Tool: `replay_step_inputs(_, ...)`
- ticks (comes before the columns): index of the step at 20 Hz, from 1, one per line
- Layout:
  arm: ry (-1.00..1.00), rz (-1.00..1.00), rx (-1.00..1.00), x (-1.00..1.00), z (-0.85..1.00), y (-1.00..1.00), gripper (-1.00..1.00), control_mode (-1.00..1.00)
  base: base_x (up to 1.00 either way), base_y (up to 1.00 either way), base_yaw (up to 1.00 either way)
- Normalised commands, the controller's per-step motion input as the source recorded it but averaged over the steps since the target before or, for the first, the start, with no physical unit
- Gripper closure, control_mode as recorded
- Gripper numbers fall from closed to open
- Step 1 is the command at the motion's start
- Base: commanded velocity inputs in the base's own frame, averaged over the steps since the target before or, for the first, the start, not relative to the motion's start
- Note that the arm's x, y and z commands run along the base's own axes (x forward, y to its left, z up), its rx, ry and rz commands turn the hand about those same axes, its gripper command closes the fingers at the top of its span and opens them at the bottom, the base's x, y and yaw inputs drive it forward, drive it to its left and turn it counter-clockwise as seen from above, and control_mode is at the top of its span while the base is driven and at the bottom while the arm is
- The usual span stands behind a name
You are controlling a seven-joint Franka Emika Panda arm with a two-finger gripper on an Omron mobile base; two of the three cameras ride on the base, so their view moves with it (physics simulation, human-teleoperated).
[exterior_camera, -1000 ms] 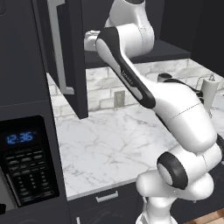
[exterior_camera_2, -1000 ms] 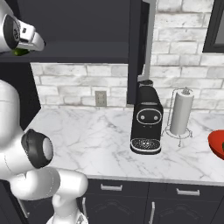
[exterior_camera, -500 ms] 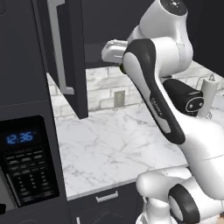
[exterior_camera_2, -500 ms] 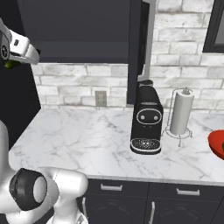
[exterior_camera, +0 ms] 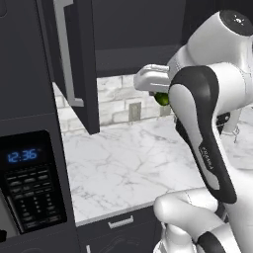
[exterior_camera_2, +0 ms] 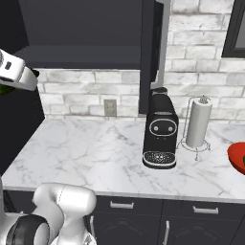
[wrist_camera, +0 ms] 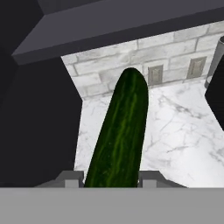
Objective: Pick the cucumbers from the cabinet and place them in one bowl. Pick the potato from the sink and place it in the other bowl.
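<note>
A dark green cucumber (wrist_camera: 120, 135) stands lengthwise between my fingertips (wrist_camera: 70, 177), with my gripper (wrist_camera: 110, 178) shut on it. In the left base view the gripper (exterior_camera: 157, 91) hangs over the marble counter, below the cabinet's shelf, and a bit of the cucumber (exterior_camera: 162, 99) peeks out beside my forearm. The charcoal cabinet door (exterior_camera: 74, 64) stands open to its left. From the right base view the hand (exterior_camera_2: 16, 74) sits at the left edge with a green sliver (exterior_camera_2: 5, 89) under it. The red bowl (exterior_camera_2: 237, 155) shows at the right edge, partly cut off.
A black coffee machine (exterior_camera_2: 160, 129) and a paper towel holder (exterior_camera_2: 197, 122) stand on the marble counter (exterior_camera_2: 91, 153) by the brick wall. The black microwave (exterior_camera: 29, 183) with blue digits is low on the left. The open cabinet door (exterior_camera_2: 154, 52) hangs above the coffee machine.
The arm has swung out and down from the cabinet shelf with the cucumber held, and its elbow has folded up in front of the left base camera.
</note>
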Motion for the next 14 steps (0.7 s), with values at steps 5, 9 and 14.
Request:
replay_step_inputs(5,0.0,0.0,0.0,-0.6,-0.69,-0.29,1.0,-1.0,0.0,0.0,0.0)
replay_step_inputs(9,0.06,0.0,0.0,-0.52,-0.7,-0.26,1.0,-1.0,0.0,0.0,0.0)
replay_step_inputs(14,0.16,0.01,0.0,-0.28,-0.27,-0.23,1.0,-1.0,0.0,0.0,0.0)
